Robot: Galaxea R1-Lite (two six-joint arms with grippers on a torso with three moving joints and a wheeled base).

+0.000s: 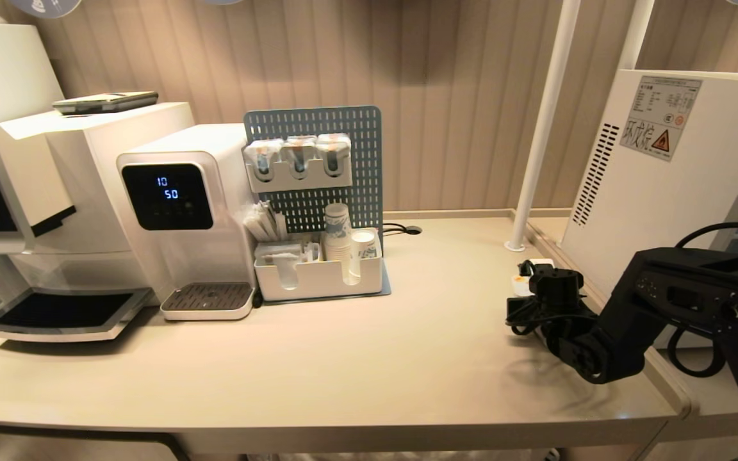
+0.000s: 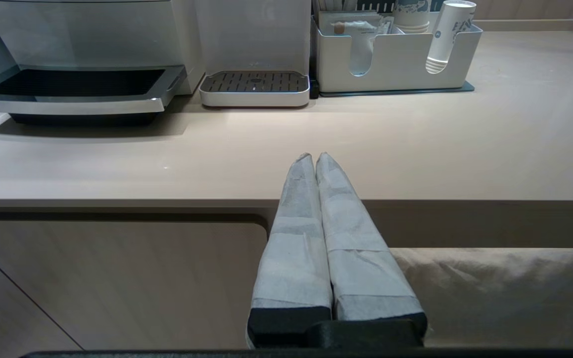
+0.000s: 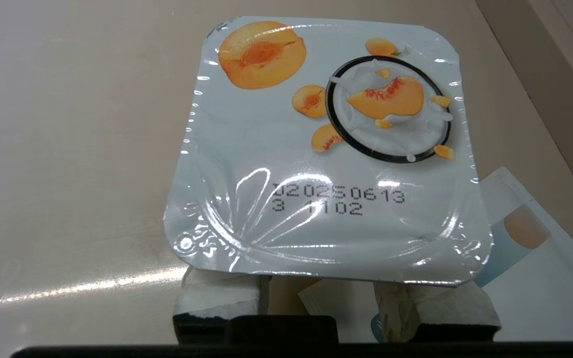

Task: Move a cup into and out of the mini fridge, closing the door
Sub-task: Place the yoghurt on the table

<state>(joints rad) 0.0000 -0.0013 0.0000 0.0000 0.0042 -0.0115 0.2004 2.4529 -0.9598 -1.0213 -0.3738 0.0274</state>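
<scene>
Near the counter's [image 1: 343,358] right edge, beside the mini fridge [image 1: 683,186], I see my right gripper [image 1: 529,285] with fingers [image 3: 217,293] clamped on the cup [image 3: 326,149]. My left gripper [image 2: 315,159] is pressed closed, parked off the front edge.

A silver-white foil top printed with orange peach slices and a black ring is shown on the small plastic cup [image 3: 326,149], over the beige worktop [image 3: 67,149].
</scene>
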